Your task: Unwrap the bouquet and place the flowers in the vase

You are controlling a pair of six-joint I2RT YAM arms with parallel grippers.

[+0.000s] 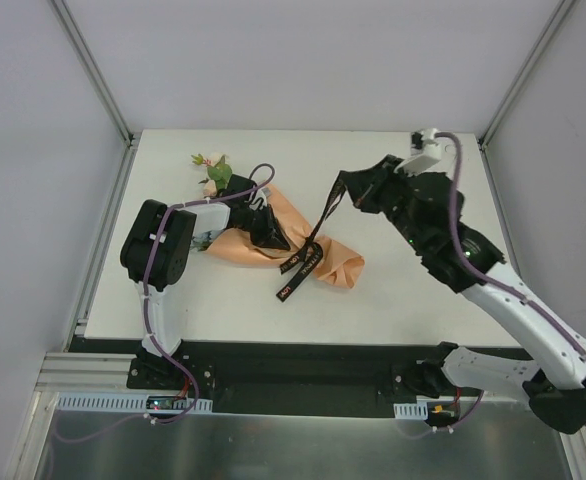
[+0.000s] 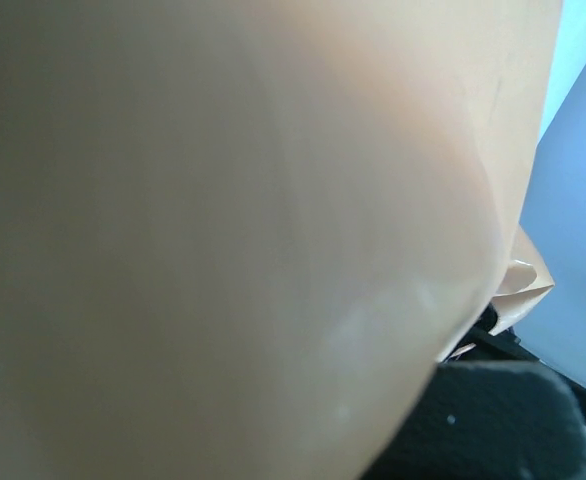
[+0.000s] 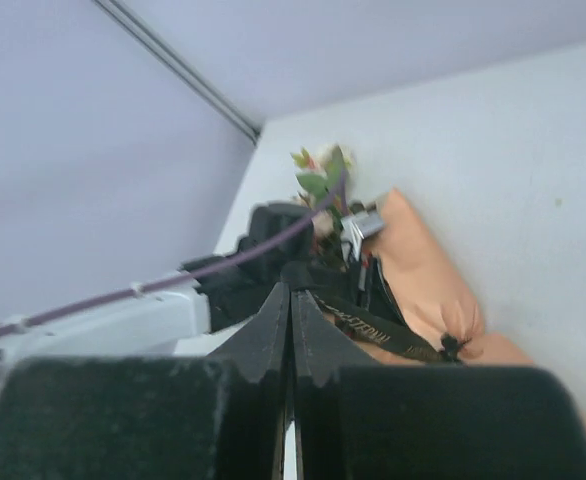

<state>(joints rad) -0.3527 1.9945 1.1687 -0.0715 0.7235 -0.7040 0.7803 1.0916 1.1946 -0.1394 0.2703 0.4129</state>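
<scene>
Working over the white desk (image 1: 413, 300), I have the bouquet (image 1: 325, 262) lying mid-left, its narrow end pointing right. My left pincer (image 1: 270, 232) is closed against the paper (image 2: 223, 240); I cannot confirm a grip. My right pincer (image 1: 348, 186) is clamped on the black ribbon (image 1: 319, 232), raised to the upper right. I'd pull steadily away, paper pinned, so it slips free without dragging the flowers (image 1: 213, 166).

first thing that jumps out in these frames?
The peach-paper bouquet lies mid-left on the white table, with the left end effector shut and pressed into its wrapping. The right end effector is shut on the black ribbon, which stretches up from the bundle. The flowers poke out at the far end.
</scene>
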